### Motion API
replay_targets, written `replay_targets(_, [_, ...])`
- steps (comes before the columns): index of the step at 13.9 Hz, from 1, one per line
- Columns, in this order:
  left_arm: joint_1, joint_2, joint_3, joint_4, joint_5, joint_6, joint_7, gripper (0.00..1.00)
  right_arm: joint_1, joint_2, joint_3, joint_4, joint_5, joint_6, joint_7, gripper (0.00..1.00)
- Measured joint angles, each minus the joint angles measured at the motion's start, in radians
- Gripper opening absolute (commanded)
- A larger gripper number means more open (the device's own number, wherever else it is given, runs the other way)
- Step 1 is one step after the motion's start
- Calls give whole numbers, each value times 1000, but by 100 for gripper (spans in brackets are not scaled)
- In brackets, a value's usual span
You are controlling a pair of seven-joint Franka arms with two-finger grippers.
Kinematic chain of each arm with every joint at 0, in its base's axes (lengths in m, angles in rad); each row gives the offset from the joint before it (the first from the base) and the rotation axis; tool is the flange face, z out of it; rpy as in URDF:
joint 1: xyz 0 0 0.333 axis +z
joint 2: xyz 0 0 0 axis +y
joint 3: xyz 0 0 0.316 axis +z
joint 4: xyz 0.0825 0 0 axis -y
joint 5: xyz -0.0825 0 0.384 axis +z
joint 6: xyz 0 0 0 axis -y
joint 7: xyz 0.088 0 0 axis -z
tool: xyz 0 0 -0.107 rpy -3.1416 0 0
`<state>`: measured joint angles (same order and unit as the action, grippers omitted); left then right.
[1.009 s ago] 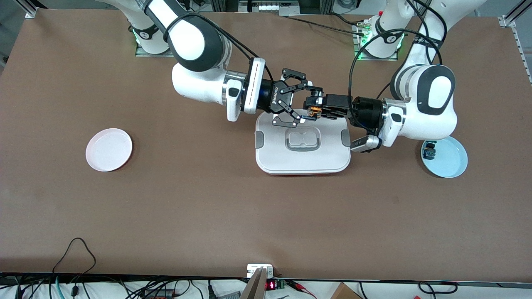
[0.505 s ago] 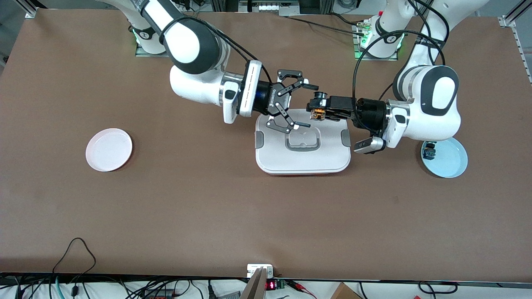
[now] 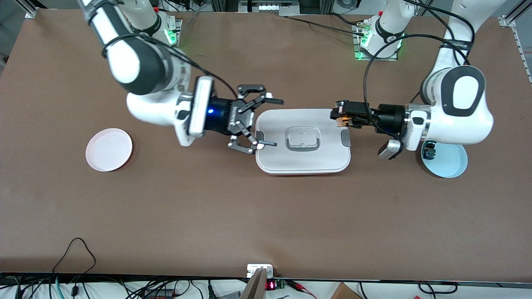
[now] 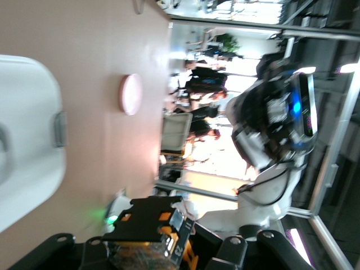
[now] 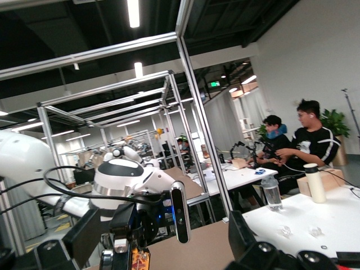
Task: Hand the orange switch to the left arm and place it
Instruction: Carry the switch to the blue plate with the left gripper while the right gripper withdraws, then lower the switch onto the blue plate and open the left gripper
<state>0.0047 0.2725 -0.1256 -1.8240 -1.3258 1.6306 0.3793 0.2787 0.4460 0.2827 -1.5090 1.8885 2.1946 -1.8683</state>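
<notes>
The orange switch [image 3: 342, 121] is held in my left gripper [image 3: 340, 117], which is shut on it over the edge of the white box [image 3: 303, 162] at the left arm's end. In the left wrist view the switch [image 4: 154, 247] sits between the black fingers. My right gripper [image 3: 272, 122] is open and empty over the box's edge at the right arm's end, and faces the left gripper across the lid. In the right wrist view the open fingers [image 5: 84, 236] frame the left gripper with the switch [image 5: 139, 260] farther off.
A pink plate [image 3: 109, 149] lies toward the right arm's end of the table. A light blue plate [image 3: 451, 160] under the left arm's wrist holds a small blue-green switch [image 3: 429, 154]. The box's grey handle recess [image 3: 302, 139] is in the middle of its lid.
The two grippers have drawn apart from over the box's middle, each toward its own arm's end. The switch stays in the left gripper. The right gripper stays open.
</notes>
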Motion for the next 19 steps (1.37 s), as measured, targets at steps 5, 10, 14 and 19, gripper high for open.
replay_targets(5, [52, 6, 2, 10, 359, -4, 1, 24, -237, -36, -5, 1, -334, -362, 178, 100])
replay_targets(10, [139, 105, 5, 152, 780, -73, 2, 23, -452, -133, -7, 4, -727, -656, 390, 100])
replay_targets(14, [157, 167, 5, 186, 1104, -85, 7, 23, -472, -319, -32, 9, -1141, -727, 738, 100])
replay_targets(19, [179, 226, 5, 187, 1447, -17, 225, 24, -339, -376, -128, -5, -1576, -753, 1085, 100])
